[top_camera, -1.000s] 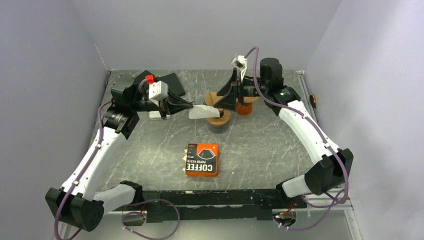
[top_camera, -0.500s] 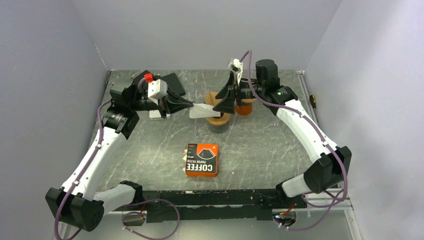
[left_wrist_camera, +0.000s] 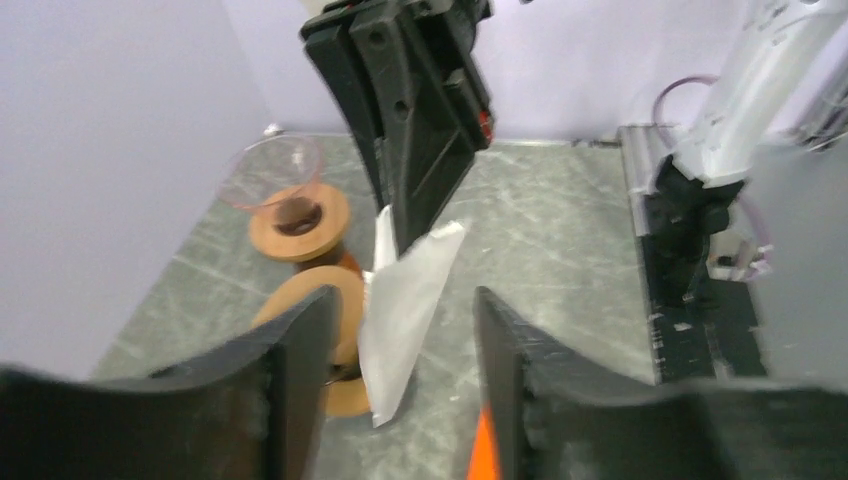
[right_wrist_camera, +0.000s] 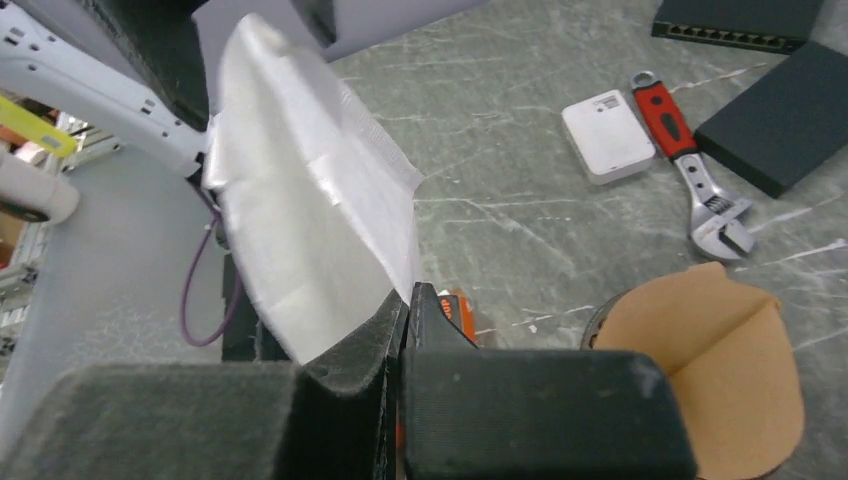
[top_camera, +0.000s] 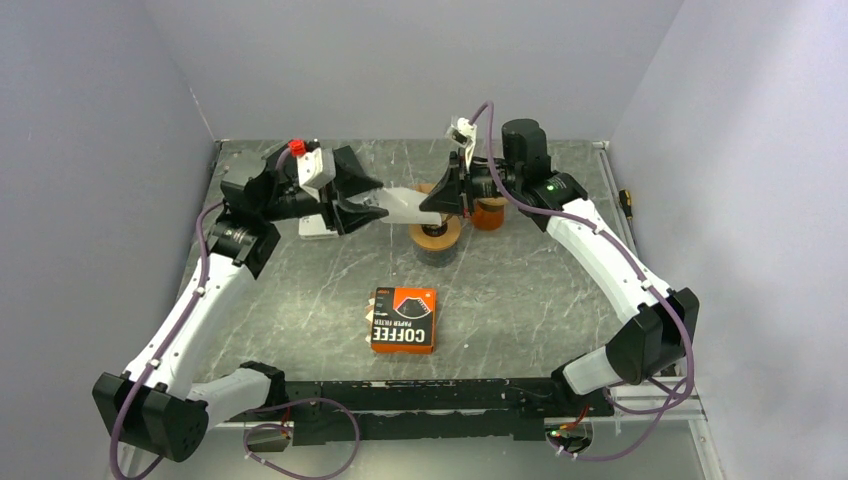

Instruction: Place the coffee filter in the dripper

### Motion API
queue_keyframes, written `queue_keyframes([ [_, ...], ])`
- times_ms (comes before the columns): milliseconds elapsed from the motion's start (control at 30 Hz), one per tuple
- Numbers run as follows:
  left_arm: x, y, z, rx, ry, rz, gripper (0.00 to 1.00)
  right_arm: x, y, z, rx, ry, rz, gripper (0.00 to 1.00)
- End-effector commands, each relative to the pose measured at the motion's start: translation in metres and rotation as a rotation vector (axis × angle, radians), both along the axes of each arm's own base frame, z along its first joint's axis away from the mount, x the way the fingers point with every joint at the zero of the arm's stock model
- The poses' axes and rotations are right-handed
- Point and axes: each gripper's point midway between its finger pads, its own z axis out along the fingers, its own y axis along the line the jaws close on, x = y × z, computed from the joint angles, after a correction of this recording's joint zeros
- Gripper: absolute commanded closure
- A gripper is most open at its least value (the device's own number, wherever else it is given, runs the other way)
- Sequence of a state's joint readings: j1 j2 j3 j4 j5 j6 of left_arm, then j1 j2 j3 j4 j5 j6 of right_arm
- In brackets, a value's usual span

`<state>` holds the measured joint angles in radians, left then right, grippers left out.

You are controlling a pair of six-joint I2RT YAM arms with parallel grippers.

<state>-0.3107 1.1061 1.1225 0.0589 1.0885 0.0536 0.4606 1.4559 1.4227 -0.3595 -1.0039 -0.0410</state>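
The white paper coffee filter (top_camera: 400, 207) hangs in the air between the two arms, high above the table. My right gripper (top_camera: 435, 200) is shut on its right end; in the right wrist view the filter (right_wrist_camera: 310, 240) fans out from the closed jaws of the right gripper (right_wrist_camera: 410, 295). My left gripper (top_camera: 355, 200) is open, and the filter (left_wrist_camera: 405, 300) hangs loose between its spread fingers (left_wrist_camera: 300, 340), touching neither. The brown round dripper (top_camera: 437, 235) stands on the table well below and in front of the filter; it also shows in the wrist views, dripper (right_wrist_camera: 700, 370) and dripper (left_wrist_camera: 345, 310).
A second stand, a glass cone on a wooden collar (left_wrist_camera: 285, 195), stands behind the dripper. An orange and black coffee filter box (top_camera: 403, 320) lies at mid-table. A red-handled wrench (right_wrist_camera: 690, 170), a small white box (right_wrist_camera: 608, 135) and a black block (right_wrist_camera: 775, 115) lie at the back left.
My right gripper has moved left and shut on the filter's right end. My left gripper has opened and let go. The filter now sits slightly higher and further back.
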Motion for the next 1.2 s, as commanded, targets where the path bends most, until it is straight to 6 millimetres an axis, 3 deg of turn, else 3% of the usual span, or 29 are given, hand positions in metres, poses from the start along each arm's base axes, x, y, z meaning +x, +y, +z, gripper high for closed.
queue_keyframes([
  [0,0.027,0.006,0.003,-0.028,0.033,0.151,0.25,0.016,-0.003,0.031,0.038,-0.105,-0.109,1.0],
  [67,0.044,0.013,0.003,-0.055,0.083,0.261,0.02,0.03,-0.008,0.03,0.018,-0.082,-0.201,1.0],
  [267,0.08,0.024,0.004,-0.093,0.183,0.446,0.01,0.075,-0.037,0.029,-0.029,-0.003,-0.43,1.0],
  [500,0.117,0.03,0.002,-0.123,0.358,0.588,0.01,0.113,-0.094,0.042,0.001,0.094,-0.682,1.0],
  [700,0.154,0.009,-0.002,-0.113,0.54,0.625,0.0,0.13,-0.138,0.04,-0.053,0.145,-0.883,1.0],
  [900,0.19,-0.018,-0.027,-0.069,0.692,0.738,0.01,0.137,-0.163,0.032,-0.135,0.156,-1.026,1.0],
  [1167,0.213,-0.079,-0.048,0.01,0.67,0.778,0.0,0.143,-0.19,0.017,-0.243,0.162,-1.16,1.0],
])
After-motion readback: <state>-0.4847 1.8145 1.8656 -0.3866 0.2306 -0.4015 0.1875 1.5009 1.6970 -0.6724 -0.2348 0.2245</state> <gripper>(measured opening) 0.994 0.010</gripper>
